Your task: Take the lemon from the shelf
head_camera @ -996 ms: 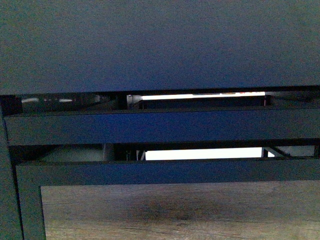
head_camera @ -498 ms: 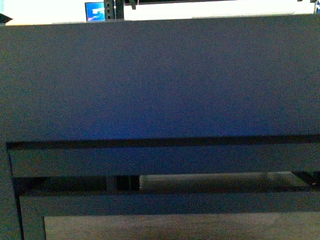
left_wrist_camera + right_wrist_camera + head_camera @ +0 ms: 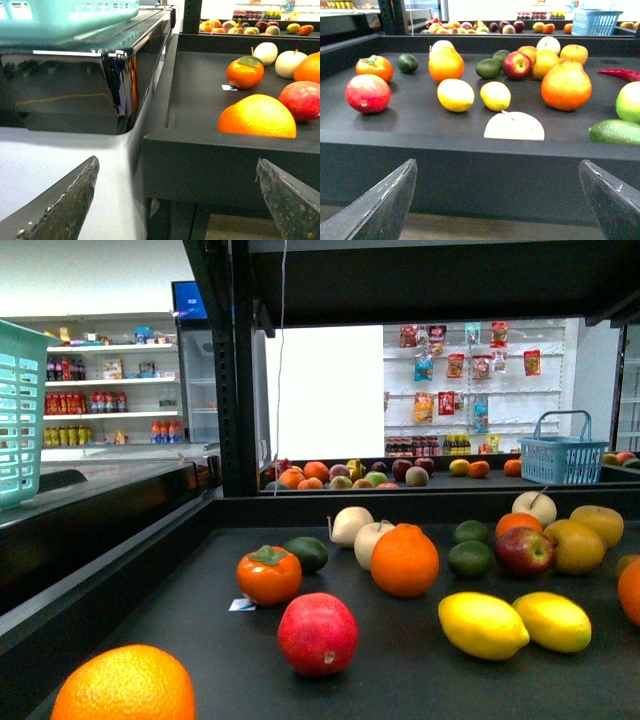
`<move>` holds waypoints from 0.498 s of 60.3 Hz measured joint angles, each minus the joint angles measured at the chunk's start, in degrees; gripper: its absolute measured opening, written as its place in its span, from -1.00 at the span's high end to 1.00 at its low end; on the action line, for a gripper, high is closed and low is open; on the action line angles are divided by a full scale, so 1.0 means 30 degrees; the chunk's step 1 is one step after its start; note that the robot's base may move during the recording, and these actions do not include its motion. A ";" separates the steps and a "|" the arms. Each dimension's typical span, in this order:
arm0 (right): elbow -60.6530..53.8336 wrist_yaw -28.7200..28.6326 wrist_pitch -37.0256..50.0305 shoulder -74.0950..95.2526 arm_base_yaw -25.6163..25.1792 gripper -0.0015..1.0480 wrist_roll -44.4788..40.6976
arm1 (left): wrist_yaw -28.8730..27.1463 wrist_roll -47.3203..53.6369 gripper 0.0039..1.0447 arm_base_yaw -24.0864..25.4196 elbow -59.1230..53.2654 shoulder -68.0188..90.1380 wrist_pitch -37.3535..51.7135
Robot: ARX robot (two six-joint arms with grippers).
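Up has come the view since a second ago. Now the flat tray of the black metal tiered shelf (image 3: 200, 620) shows. On it a bright yellow oval lemon (image 3: 483, 625) lies at four o'clock from a round orange fruit (image 3: 404, 560), just beside a second yellow lemon (image 3: 552, 621). Both the left gripper (image 3: 176, 161) and the right gripper (image 3: 497, 162) have fingers spread wide, holding nothing.
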 joint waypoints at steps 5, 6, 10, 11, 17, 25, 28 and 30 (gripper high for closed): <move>0.0000 0.0022 0.0000 0.0000 0.0000 -0.86 0.0007 | 0.0007 0.0000 -0.85 0.0000 0.0000 0.0000 0.0000; 0.0000 0.0015 0.0000 0.0000 0.0000 -0.86 0.0000 | -0.0007 0.0000 -0.85 0.0000 0.0000 0.0000 0.0000; 0.0000 0.0015 0.0000 0.0000 0.0000 -0.86 0.0007 | 0.0000 0.0000 -0.85 0.0000 0.0000 0.0000 0.0000; 0.0000 0.0007 0.0000 0.0000 0.0000 -0.86 0.0000 | 0.0000 0.0000 -0.85 0.0000 0.0000 0.0000 0.0000; 0.0000 0.0007 0.0000 0.0000 0.0000 -0.86 0.0007 | -0.0007 -0.0007 -0.85 0.0000 0.0000 0.0000 0.0000; 0.0000 0.0015 0.0000 0.0000 0.0000 -0.86 0.0000 | 0.0000 0.0000 -0.85 0.0000 0.0000 0.0000 0.0000; 0.0000 0.0007 0.0000 0.0000 0.0000 -0.86 0.0000 | 0.0000 0.0007 -0.85 0.0000 0.0000 0.0000 0.0000; 0.0000 0.0015 0.0000 0.0000 0.0000 -0.86 0.0000 | -0.0007 -0.0007 -0.85 0.0000 0.0000 0.0000 0.0000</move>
